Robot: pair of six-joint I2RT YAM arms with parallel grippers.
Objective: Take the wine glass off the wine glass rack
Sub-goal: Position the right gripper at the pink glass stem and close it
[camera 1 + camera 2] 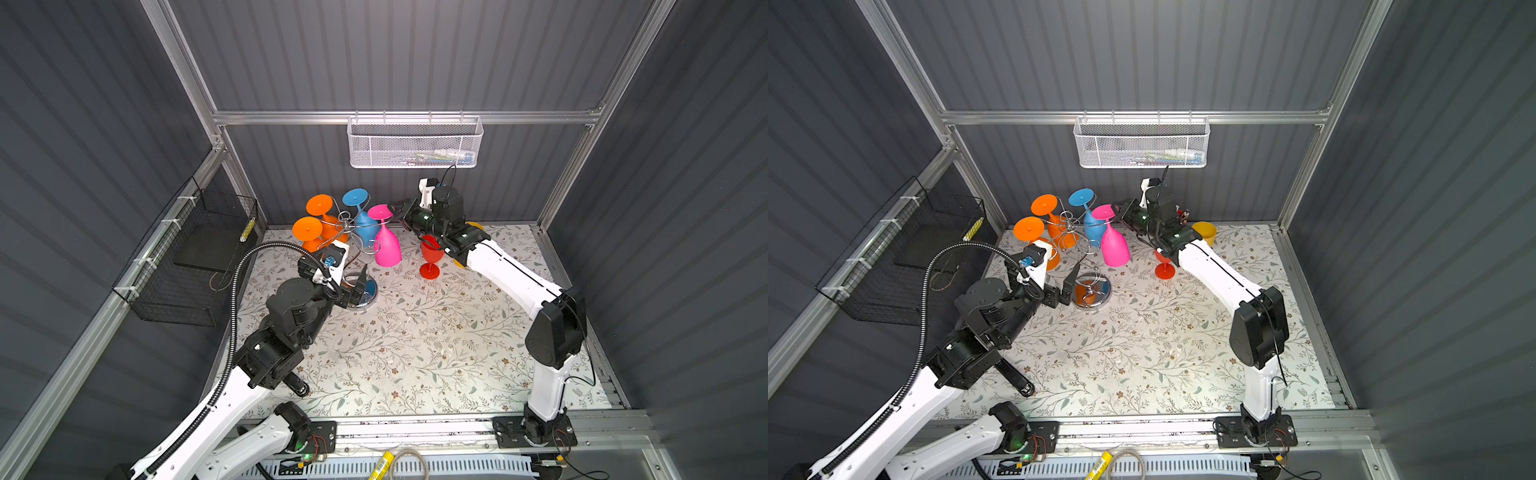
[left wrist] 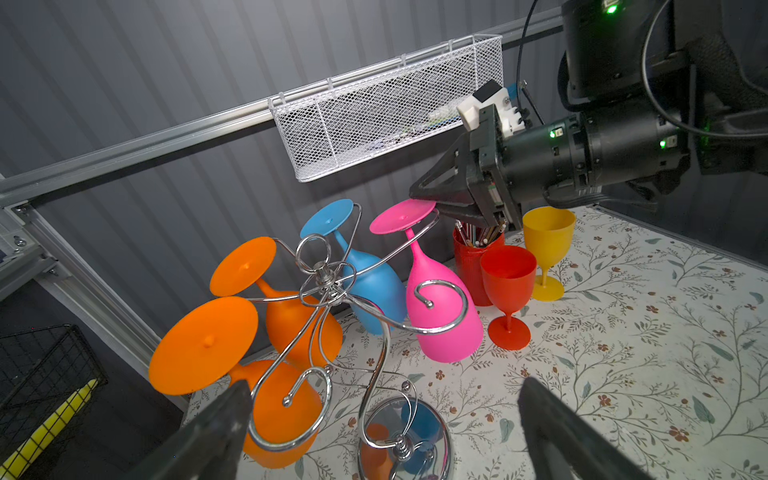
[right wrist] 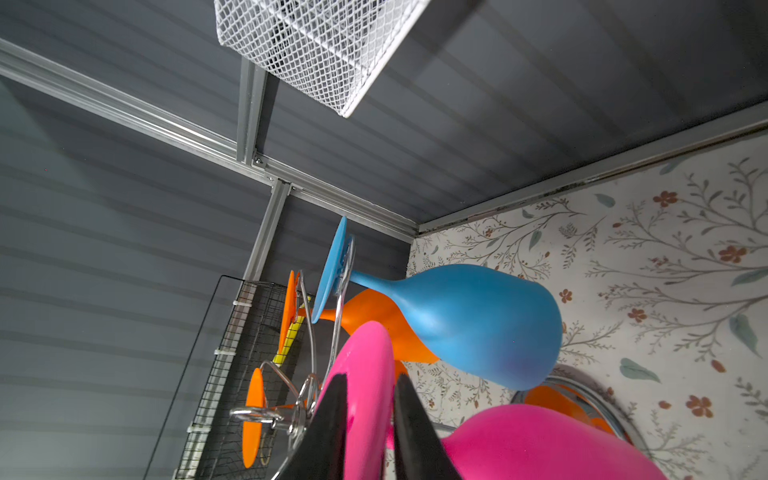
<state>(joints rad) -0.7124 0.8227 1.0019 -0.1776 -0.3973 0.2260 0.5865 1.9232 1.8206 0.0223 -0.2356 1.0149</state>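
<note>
**Rack.** The wine glass rack point(image 1: 347, 226) stands on the table point(image 1: 415, 353) near the rear left corner. Its round mirror base rests flat on the floral surface.

**Load.** Four glasses hang bowl-down from the scroll arms.
- Two orange wine glasses point(image 1: 320, 205) hang on the left side.
- A blue wine glass point(image 1: 365, 222) hangs at the back.
- The pink wine glass point(image 1: 386, 249) hangs on the side facing the right arm. Its foot sits on a scroll arm and its stem passes down through the wire, as the left wrist view shows point(image 2: 440, 316).

**Right tool.** The right tool point(image 1: 392, 210) reaches in level from the right, at the height of the rack top.
- In the left wrist view point(image 2: 426, 201), one finger lies over the rim of the pink foot and the other under it.
- In the right wrist view point(image 3: 365, 399), the pink disc fills the space between the two dark fingers.
- The tool is closing on the foot of the pink wine glass.

**Left tool.** The left tool point(image 1: 353, 286) sits high in front of the rack, and its jaws are spread wide. In the left wrist view, the lower stem and base lie between the two fingers with a clear gap on each side.

**Other items.**
- A red wine glass point(image 2: 509, 282) and a yellow wine glass point(image 2: 548, 237) stand upright on the table to the right of the rack.
- A red cup point(image 2: 467, 266) holding thin sticks stands behind them.
- A white mesh basket point(image 1: 415, 143) hangs on the rear rail.
</note>
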